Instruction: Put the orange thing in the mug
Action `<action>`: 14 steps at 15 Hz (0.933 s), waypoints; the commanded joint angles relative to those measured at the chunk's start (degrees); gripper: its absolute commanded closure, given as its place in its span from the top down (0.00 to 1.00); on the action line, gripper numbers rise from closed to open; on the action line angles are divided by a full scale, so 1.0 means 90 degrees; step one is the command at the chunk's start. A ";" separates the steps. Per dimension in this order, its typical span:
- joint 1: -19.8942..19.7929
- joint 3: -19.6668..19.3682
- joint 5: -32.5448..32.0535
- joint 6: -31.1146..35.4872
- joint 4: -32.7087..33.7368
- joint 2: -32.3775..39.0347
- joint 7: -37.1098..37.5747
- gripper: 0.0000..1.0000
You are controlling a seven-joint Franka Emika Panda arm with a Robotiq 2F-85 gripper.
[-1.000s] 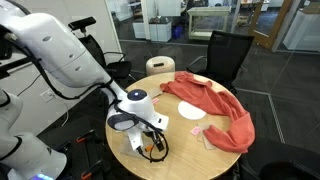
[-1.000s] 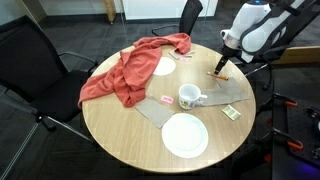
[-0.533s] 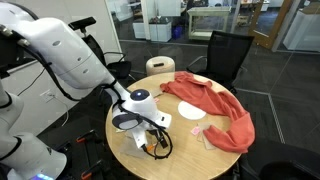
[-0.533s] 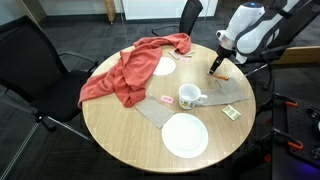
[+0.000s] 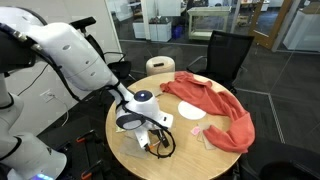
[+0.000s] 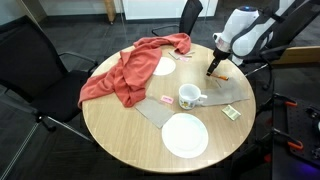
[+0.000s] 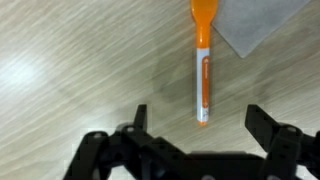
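The orange thing (image 7: 202,70), a thin orange and white marker, lies on the wooden table straight ahead of my gripper (image 7: 203,125) in the wrist view. The gripper is open and empty, its two black fingers apart on either side of the marker's near tip and just above it. In an exterior view the gripper (image 6: 214,68) hovers over the marker (image 6: 222,76) near the table's edge. The small white mug (image 6: 189,96) stands upright a short way off, towards the table's middle. In an exterior view the arm (image 5: 140,118) hides the mug but not the marker.
A large red-orange cloth (image 6: 130,70) covers the far side of the table. A white plate (image 6: 185,135) sits near the front edge, and a grey mat (image 6: 226,93) lies beside the mug. A flat white disc (image 6: 163,66) and a pink card (image 6: 158,100) lie nearby. Black chairs ring the table.
The gripper has shifted slightly sideways above the marker, towards the table's middle. The marker and mug have not moved.
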 commanded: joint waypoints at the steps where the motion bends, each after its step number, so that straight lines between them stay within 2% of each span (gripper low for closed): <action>1: 0.0037 0.0041 0.0019 -0.0103 0.0229 0.0190 0.0137 0.74; 10: 0.0221 -0.0036 0.0057 -0.0445 0.0589 0.0238 0.0362 0.05; 11: 0.0200 -0.0021 0.0064 -0.0450 0.0599 0.0229 0.0358 0.00; 14: 0.0324 -0.0129 0.0075 -0.0594 0.0683 0.0168 0.0555 0.03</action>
